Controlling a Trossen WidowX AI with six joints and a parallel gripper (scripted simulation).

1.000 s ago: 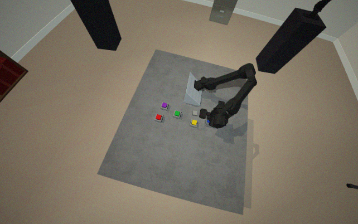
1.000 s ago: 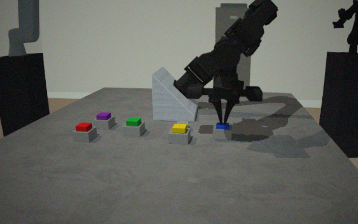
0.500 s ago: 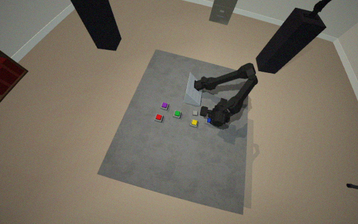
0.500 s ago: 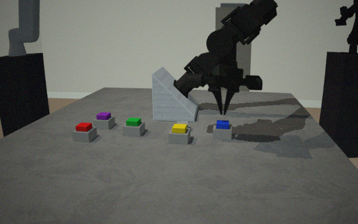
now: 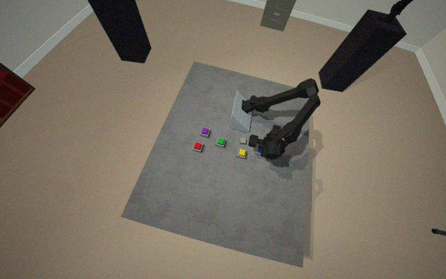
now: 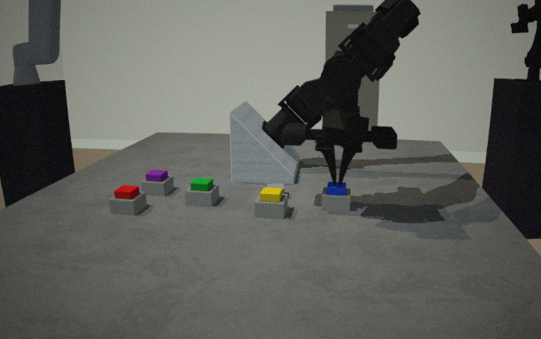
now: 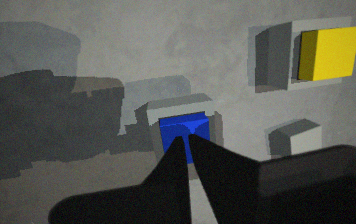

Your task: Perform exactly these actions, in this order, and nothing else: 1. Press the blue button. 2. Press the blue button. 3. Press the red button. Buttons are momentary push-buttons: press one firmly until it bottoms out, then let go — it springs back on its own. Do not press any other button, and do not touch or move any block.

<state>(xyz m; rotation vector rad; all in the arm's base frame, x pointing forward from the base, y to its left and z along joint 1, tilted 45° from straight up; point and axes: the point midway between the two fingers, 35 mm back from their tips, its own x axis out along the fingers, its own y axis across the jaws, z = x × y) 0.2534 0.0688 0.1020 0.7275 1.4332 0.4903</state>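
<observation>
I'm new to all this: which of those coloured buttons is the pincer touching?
The blue button, the rightmost of the row in the exterior view. The shut pincer has its tips on its cap; the yellow, green, purple and red buttons stand untouched.
</observation>
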